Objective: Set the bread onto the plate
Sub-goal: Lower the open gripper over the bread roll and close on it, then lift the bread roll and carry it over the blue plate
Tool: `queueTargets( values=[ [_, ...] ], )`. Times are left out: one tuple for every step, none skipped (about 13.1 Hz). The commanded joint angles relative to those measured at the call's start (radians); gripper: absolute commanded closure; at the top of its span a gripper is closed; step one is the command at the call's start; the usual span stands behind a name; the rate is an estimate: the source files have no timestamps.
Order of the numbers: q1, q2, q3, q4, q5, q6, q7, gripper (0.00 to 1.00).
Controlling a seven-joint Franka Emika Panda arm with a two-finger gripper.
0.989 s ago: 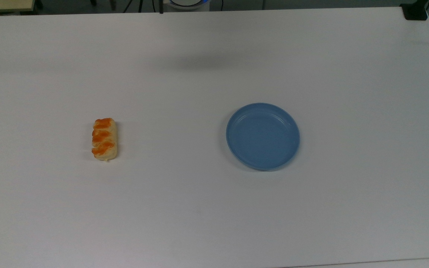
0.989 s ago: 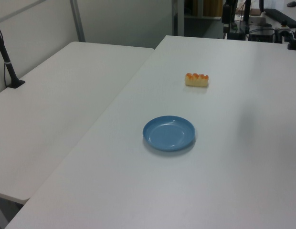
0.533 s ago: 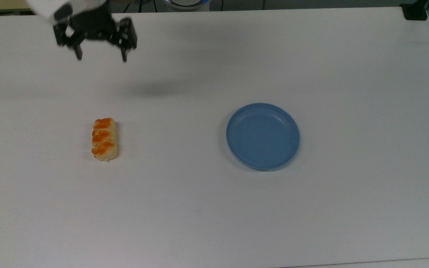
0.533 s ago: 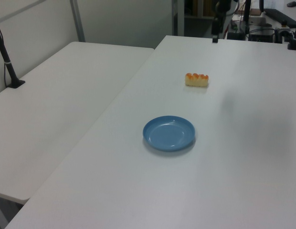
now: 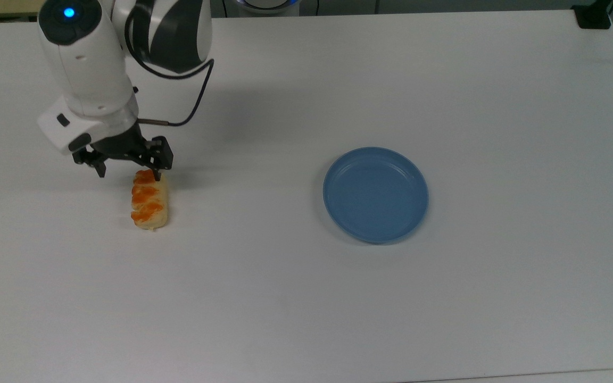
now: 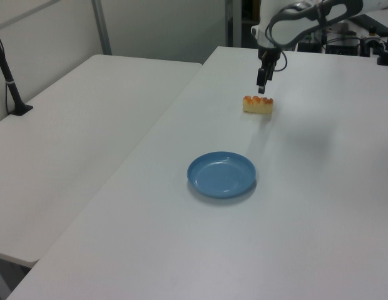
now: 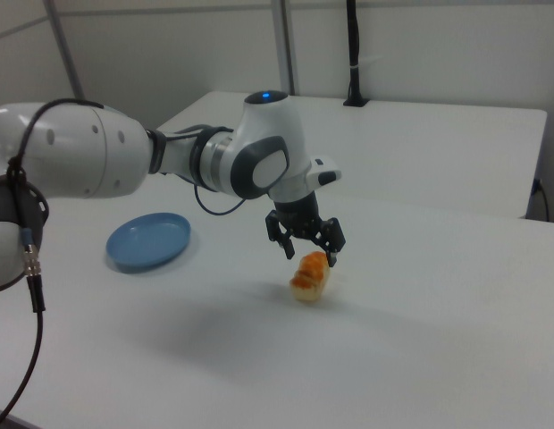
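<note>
The bread [image 5: 149,201], a pale-yellow braided bun with orange-brown patches, lies on the white table at the top view's left; it also shows as a small bun [image 6: 258,104] in the left view and near the right view's middle [image 7: 310,275]. The round blue plate [image 5: 375,194] sits empty to the bread's right in the top view, and appears again [image 6: 221,174] [image 7: 148,240]. My gripper [image 5: 129,171] hangs open just above the bread's far end, fingers spread and holding nothing [image 7: 307,254] [image 6: 262,88].
The white table [image 5: 306,298] stretches wide around both things. A second white table [image 6: 69,144] adjoins it at the left view's left. A black post [image 6: 7,78] stands on that table, and a black clamp [image 5: 593,16] sits at the top view's upper right corner.
The arm has swung in from the top view's upper left and come down; the open gripper now hovers over the bread's far end. Bread and plate have not moved.
</note>
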Motion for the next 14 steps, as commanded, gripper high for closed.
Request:
queueTargets(
  values=[
    [0.015, 0.052, 0.008, 0.012, 0.018, 0.059, -0.003, 0.00],
    [0.016, 0.061, 0.008, 0.010, 0.018, 0.067, 0.000, 0.00],
    [0.021, 0.072, 0.008, 0.010, 0.015, 0.077, 0.005, 0.00],
    [0.021, 0.076, 0.008, 0.009, 0.008, 0.090, 0.006, 0.00],
    [0.019, 0.090, 0.008, 0.007, 0.001, 0.106, 0.005, 0.02],
    [0.019, 0.092, 0.008, 0.009, 0.000, 0.110, 0.000, 0.25],
    [0.019, 0.092, 0.008, 0.007, 0.000, 0.110, -0.002, 0.37],
    [0.019, 0.092, 0.008, 0.006, 0.001, 0.110, -0.002, 0.46],
    [0.021, 0.092, 0.008, 0.003, 0.001, 0.110, 0.000, 0.53],
    [0.024, 0.092, 0.008, 0.001, 0.000, 0.110, 0.005, 0.60],
    [0.030, 0.089, 0.011, 0.001, 0.001, 0.108, 0.006, 0.62],
    [0.035, 0.078, 0.018, 0.001, 0.004, 0.102, 0.009, 0.62],
    [0.041, 0.060, 0.022, 0.000, 0.004, 0.094, 0.021, 0.62],
    [0.062, 0.038, 0.033, -0.008, 0.006, 0.091, 0.047, 0.62]
  ],
)
